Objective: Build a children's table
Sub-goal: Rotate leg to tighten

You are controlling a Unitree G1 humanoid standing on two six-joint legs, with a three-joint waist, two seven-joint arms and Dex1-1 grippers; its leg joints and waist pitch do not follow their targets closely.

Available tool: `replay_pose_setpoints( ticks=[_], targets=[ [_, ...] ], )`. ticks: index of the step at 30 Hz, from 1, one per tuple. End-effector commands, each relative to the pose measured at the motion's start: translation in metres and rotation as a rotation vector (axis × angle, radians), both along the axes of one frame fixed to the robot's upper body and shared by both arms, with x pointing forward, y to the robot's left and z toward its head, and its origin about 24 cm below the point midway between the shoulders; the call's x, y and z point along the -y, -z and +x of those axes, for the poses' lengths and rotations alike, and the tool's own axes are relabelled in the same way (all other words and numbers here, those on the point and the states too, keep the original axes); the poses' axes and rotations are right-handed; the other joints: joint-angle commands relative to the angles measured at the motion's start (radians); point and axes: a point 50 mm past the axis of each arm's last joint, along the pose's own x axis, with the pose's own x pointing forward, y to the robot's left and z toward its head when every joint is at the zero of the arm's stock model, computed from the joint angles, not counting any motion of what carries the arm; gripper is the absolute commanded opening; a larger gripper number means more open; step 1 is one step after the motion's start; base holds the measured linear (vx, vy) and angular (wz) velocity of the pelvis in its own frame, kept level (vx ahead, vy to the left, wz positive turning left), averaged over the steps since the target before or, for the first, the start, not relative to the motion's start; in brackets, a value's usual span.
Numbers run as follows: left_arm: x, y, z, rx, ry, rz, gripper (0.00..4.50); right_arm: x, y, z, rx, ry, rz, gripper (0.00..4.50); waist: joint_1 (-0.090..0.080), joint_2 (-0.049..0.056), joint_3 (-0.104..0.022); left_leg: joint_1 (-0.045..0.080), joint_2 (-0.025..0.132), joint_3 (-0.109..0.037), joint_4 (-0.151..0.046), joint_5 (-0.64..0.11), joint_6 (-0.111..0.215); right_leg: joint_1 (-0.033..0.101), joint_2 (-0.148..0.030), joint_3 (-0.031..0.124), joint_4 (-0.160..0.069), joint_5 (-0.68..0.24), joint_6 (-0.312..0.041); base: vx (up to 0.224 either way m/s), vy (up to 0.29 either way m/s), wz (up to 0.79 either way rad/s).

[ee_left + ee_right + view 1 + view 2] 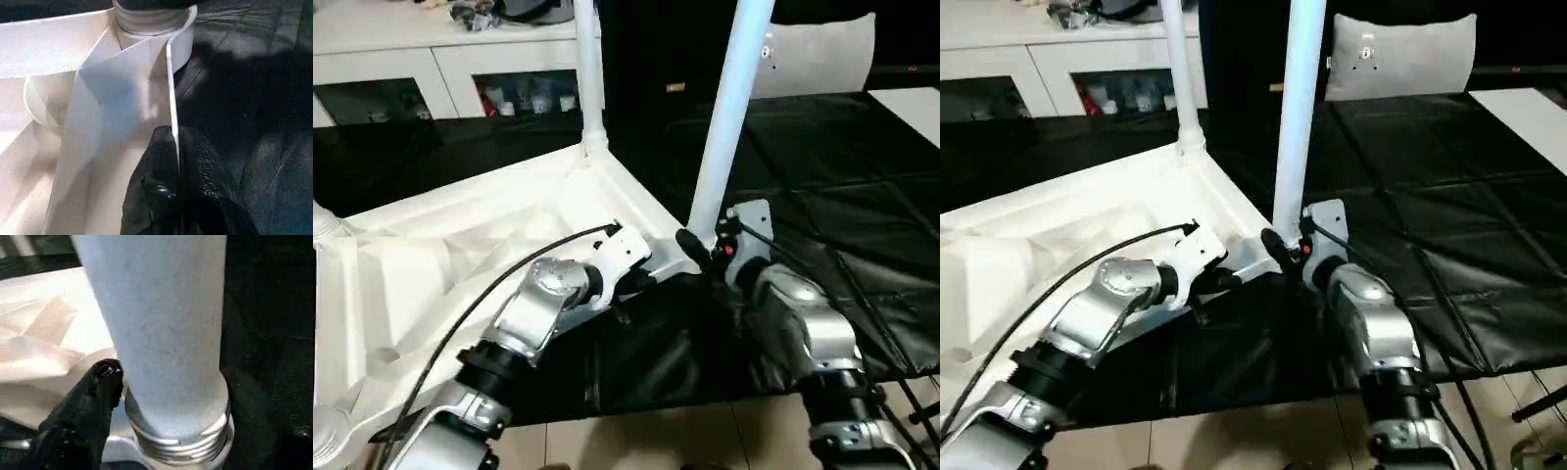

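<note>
The table top (pixel 460 245) lies upside down on a black mat (pixel 822 196), its ribbed underside up, with one leg (pixel 590 69) standing in the far corner socket and another leg (pixel 729 108) standing in the near corner socket (pixel 181 440), where thread rings are exposed at its base. The step in hand is judged to be the screwing home of this near leg. It is best done with the top kept pinned so that it cannot spin with the leg, and with the leg held upright, since a tilted leg is likely to cross the thread. The turning is best made low, near the socket, in short twists until the rings are sunk. The left gripper (pixel 176 161) is closed on the thin side wall of the top, one finger on each face, just short of the near corner. The left forearm (pixel 543 304) reaches forward and inward over the edge of the top, the wrist bent toward that wall. The right gripper (pixel 697 250) is set at the foot of the near leg, with one finger (pixel 105 377) touching or just beside the leg above the socket. The jaws stand apart, and whether the leg is gripped cannot be told. The right forearm (pixel 803 323) rises from the lower right, the wrist turned in toward the leg.
</note>
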Motion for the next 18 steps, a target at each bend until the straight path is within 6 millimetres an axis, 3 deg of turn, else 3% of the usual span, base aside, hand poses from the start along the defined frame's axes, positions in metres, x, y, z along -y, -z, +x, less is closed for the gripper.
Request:
replay_pose_setpoints(
  ticks=[1, 7, 9, 11, 16, 17, 18],
  targets=[
    [0.000, 0.000, -0.002, 0.025, 0.056, 0.020, 0.00, -0.010, 0.004, -0.007, -0.013, -0.100, 0.019, 3.86, 0.006, -0.006, -0.066, -0.015, 0.034, -0.001, -0.064, -0.058, 0.090, 0.071, -0.059, 0.051, -0.067, -0.138, -0.202, 0.000, 0.000, 0.00],
    [-0.016, 0.002, -0.011, 0.026, 0.243, 0.066, 0.00, 0.021, -0.005, -0.013, 0.042, -0.243, -0.044, 4.43, 0.019, -0.006, -0.065, -0.012, 0.037, 0.000, -0.066, -0.094, 0.088, 0.070, -0.061, 0.052, -0.072, -0.201, -0.190, 0.000, 0.000, 0.00],
    [-0.019, 0.003, -0.013, 0.024, 0.299, 0.093, 0.00, 0.027, -0.008, -0.016, 0.044, -0.302, -0.061, 4.43, 0.027, 0.000, -0.065, -0.007, 0.040, 0.001, -0.065, -0.088, 0.086, 0.065, -0.060, 0.054, -0.068, -0.183, -0.196, 0.000, 0.000, 0.00],
    [-0.026, 0.004, -0.018, 0.018, 0.398, 0.144, 0.00, 0.035, -0.011, -0.021, 0.044, -0.435, -0.128, 4.43, 0.035, 0.002, -0.067, -0.009, 0.041, -0.001, -0.063, -0.085, 0.092, 0.069, -0.061, 0.052, -0.065, -0.162, -0.204, 0.000, 0.000, 0.00],
    [-0.034, 0.004, -0.022, -0.003, 0.530, 0.196, 0.00, 0.042, -0.018, -0.027, 0.030, -0.621, -0.166, 4.43, 0.044, -0.008, -0.069, -0.010, 0.042, 0.002, -0.059, -0.063, 0.110, 0.071, -0.061, 0.052, -0.057, -0.118, -0.227, 0.000, 0.000, 0.00],
    [-0.035, 0.004, -0.023, -0.006, 0.549, 0.204, 0.00, 0.042, -0.018, -0.028, 0.027, -0.648, -0.172, 4.43, 0.048, -0.005, -0.069, -0.010, 0.044, 0.002, -0.059, -0.061, 0.115, 0.070, -0.061, 0.053, -0.056, -0.121, -0.229, 0.000, 0.000, 0.00],
    [-0.036, 0.003, -0.023, -0.008, 0.568, 0.213, 0.00, 0.042, -0.019, -0.029, 0.031, -0.681, -0.187, 4.43, 0.049, -0.012, -0.069, -0.010, 0.044, 0.004, -0.058, -0.062, 0.115, 0.069, -0.061, 0.052, -0.057, -0.128, -0.229, 0.000, 0.000, 0.00]
  ],
)
